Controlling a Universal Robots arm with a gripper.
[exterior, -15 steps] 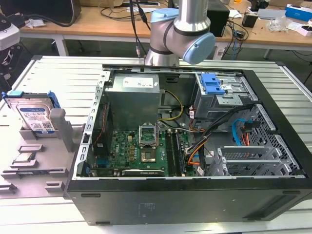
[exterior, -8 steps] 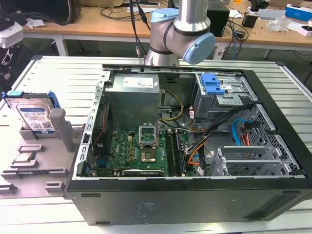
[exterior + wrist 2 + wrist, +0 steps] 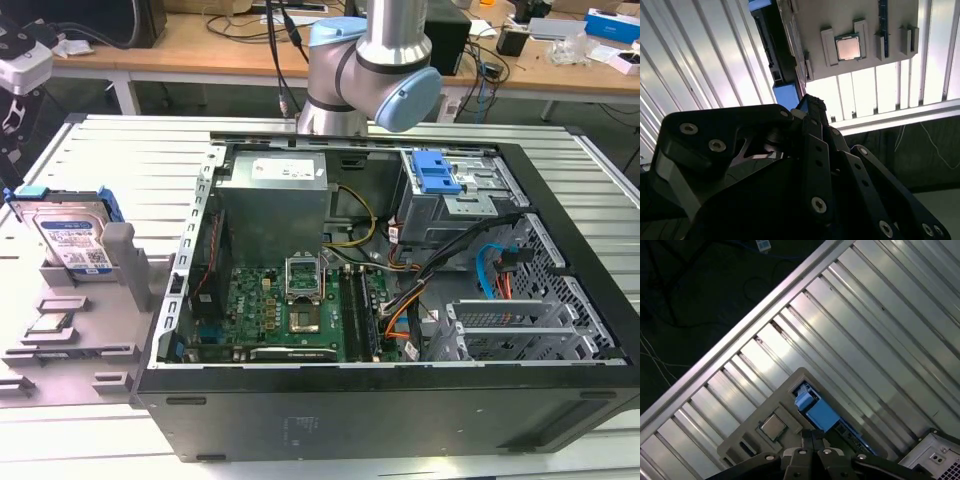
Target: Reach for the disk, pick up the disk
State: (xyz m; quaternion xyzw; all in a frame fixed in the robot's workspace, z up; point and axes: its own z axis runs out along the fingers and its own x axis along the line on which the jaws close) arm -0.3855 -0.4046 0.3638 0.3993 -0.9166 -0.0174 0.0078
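Standing on edge, the disk [image 3: 72, 238] leans in the grey holder [image 3: 125, 268].

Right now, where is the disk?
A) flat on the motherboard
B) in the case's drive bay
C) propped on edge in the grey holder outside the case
C: the disk stands propped on edge in the grey holder at the exterior view's left, outside the case.

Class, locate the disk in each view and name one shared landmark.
Exterior view: the disk stands in the grey holder, at the exterior view's left.
Second wrist view: the disk edge-on in the holder.
First wrist view: the disk edge-on in the holder.
Landmark: the square chip.
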